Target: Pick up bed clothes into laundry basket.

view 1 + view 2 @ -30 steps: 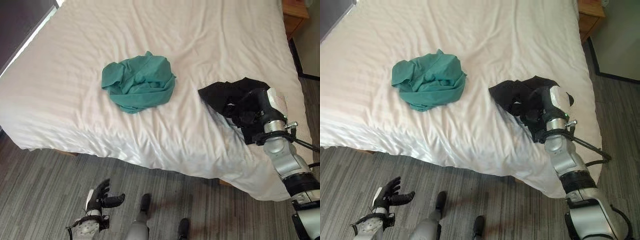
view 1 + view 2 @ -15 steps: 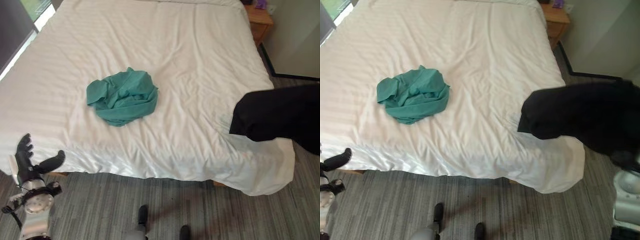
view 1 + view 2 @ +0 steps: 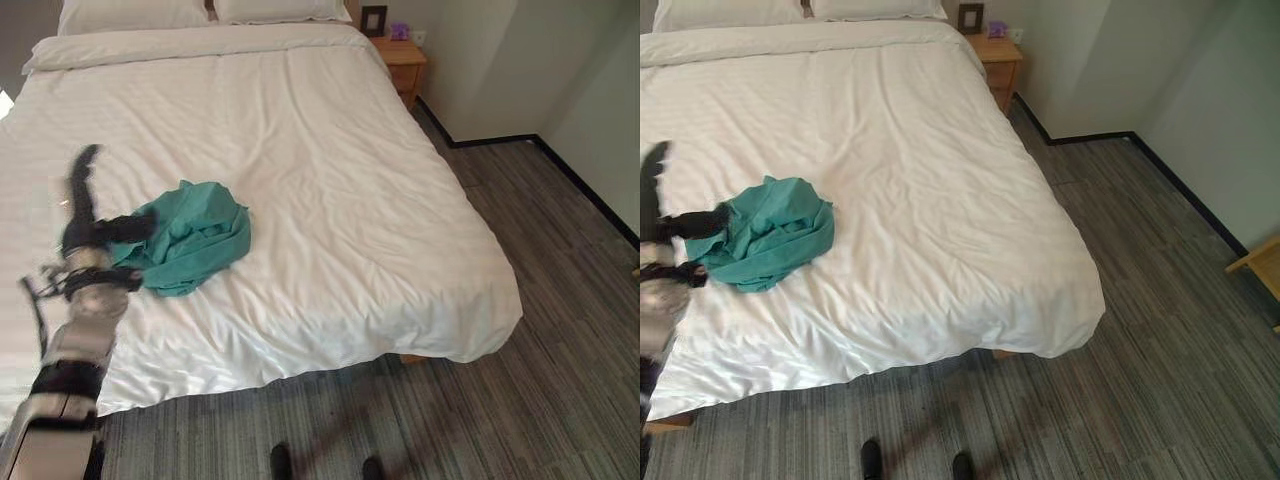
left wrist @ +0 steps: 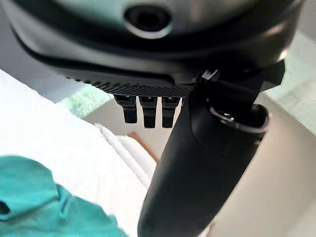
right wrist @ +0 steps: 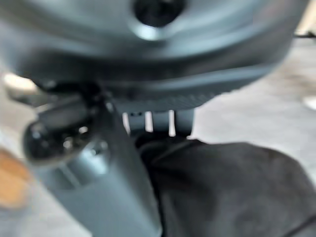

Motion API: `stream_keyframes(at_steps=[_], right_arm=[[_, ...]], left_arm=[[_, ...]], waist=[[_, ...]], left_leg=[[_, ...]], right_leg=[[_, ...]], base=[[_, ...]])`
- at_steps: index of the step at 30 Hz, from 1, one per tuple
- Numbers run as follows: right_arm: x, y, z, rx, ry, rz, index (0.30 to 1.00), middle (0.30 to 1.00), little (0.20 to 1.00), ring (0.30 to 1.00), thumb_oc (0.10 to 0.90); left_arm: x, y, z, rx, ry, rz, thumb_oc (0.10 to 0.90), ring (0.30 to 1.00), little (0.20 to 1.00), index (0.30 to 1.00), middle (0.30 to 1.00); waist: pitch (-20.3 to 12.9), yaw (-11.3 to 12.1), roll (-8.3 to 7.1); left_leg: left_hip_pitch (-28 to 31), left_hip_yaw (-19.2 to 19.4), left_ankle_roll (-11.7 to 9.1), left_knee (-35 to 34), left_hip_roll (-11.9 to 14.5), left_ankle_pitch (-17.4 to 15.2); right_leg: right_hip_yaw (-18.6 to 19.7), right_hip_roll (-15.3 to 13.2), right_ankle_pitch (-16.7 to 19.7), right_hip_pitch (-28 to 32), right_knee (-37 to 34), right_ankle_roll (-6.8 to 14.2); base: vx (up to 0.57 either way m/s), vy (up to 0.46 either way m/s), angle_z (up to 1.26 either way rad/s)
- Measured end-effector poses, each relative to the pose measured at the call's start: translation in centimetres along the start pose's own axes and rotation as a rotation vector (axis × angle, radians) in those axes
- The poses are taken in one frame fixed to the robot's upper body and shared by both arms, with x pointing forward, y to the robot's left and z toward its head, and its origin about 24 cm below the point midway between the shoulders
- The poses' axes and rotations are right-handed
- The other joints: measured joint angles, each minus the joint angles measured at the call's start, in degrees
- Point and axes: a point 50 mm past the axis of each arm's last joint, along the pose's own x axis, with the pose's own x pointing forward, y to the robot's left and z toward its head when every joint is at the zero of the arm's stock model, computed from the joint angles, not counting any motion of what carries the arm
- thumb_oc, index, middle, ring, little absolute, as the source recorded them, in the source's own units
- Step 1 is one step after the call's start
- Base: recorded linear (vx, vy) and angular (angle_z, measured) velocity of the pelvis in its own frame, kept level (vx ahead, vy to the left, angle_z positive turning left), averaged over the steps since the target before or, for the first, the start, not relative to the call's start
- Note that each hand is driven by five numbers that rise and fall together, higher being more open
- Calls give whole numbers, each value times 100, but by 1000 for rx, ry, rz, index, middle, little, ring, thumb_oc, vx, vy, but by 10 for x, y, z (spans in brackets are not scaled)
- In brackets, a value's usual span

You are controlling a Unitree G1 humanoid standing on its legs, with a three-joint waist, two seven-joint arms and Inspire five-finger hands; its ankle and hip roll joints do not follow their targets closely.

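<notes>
The big white bed (image 3: 330, 170) takes up the left and middle of the scene. Its near edge and right edge hang over a grey striped floor (image 3: 520, 400), w/ lots of open floor to the right and near side. A grey wall (image 3: 480, 60) w/ a dark strip at the bottom runs along the far right. A small wood nightstand (image 3: 400, 62) sits at the far corner, just beside the bed, and two pillows (image 3: 200, 10) lie at the far end. Most of the bed top is bare and smooth.

A crumpled green cloth (image 3: 190, 240) lies on the bed, near the left side and close to the near edge.

The left hand (image 3: 95, 225) is up over the bed at the left, just beside the green cloth. Its fingers (image 3: 85, 170) stick up straight and the thumb (image 3: 130, 228) points out toward the cloth, so the hand is spread wide and holds nothing. Can't tell if the thumb touches the cloth. In the left wrist view the thumb (image 4: 197, 163) and fingers are apart w/ the green cloth past them.

The right hand (image 5: 98, 163) shows in the right wrist view. A black cloth (image 5: 232, 192) sits right at its fingers, against the palm and thumb. The fingers look bent down onto it, so the hand seems to be holding the black cloth.
</notes>
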Motion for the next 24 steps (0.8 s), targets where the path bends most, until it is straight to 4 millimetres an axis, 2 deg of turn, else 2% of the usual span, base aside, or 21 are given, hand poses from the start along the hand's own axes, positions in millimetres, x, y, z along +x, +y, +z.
stream_keyframes(at_steps=[1,4,5,7,12,14,15,16,17,20,24], right_arm=[[-1,6,2,11,-4,18,300,300,300,300,400],[-1,7,4,1,-21,26,300,300,300,300,400],[0,8,10,-6,-41,26,300,300,300,300,400],[1,8,30,1,-103,20,300,300,300,300,400],[3,5,60,15,-179,15,300,300,300,300,400],[2,3,82,23,-224,12,300,300,300,300,400],[2,2,91,23,-244,14,300,300,300,300,400],[1,3,98,31,-259,17,300,300,300,300,400],[1,3,101,36,-267,17,300,300,300,300,400],[-1,2,115,45,-304,20,300,300,300,300,400],[-1,2,118,44,-315,35,300,300,300,300,400]], left_arm=[[2,-3,0,37,1,-19,800,900,900,900,900],[3,-12,-5,107,22,-68,800,900,900,900,900],[10,-19,-4,200,35,-110,800,900,900,900,900],[11,-18,-16,297,103,-135,800,900,900,900,900],[5,-31,-31,423,180,-219,800,900,900,900,900],[-4,-38,-44,478,265,-278,800,900,900,900,900],[-8,-45,-45,501,264,-292,800,900,900,900,900],[-10,-48,-45,529,249,-304,527,491,491,491,491],[-9,-48,-43,530,243,-302,400,300,300,300,300],[-7,-45,-43,521,247,-292,400,300,300,300,300],[-2,-39,-40,529,230,-273,400,300,300,300,300]], waist=[[4,-97,-8],[30,-325,-52],[44,-239,-73],[79,-283,-161],[111,-243,-278],[107,-275,-312],[106,-226,-315],[97,-214,-337],[90,-197,-339],[77,-207,-347],[77,-212,-350]], left_leg=[[-39,61,2,18,-14,5],[-50,130,62,29,-40,3],[-73,139,73,31,-28,14],[-129,294,91,28,-10,-7],[-300,316,103,31,-12,-10],[-435,338,116,32,-10,0],[-463,385,117,32,21,-1],[-481,397,117,32,21,-3],[-481,398,117,30,19,-4],[-472,406,104,29,10,-33],[-463,404,103,28,10,-30]], right_leg=[[15,-20,104,-55,1,72],[29,-46,144,-138,10,107],[1,-34,185,-149,23,112],[6,-29,248,-297,23,119],[-25,-25,261,-504,80,114],[-42,-14,304,-675,118,114],[-65,12,368,-732,116,141],[-96,20,386,-763,116,122],[-94,17,386,-765,120,122],[-90,14,389,-764,122,124],[-90,9,389,-756,122,124]], base=[[3,18,-30],[-44,45,-14],[-48,33,-21],[-41,23,-32],[-76,23,-3],[-90,43,-10],[-61,27,-17],[-56,37,-13],[-57,50,-5],[-38,57,-1],[-37,46,0]])
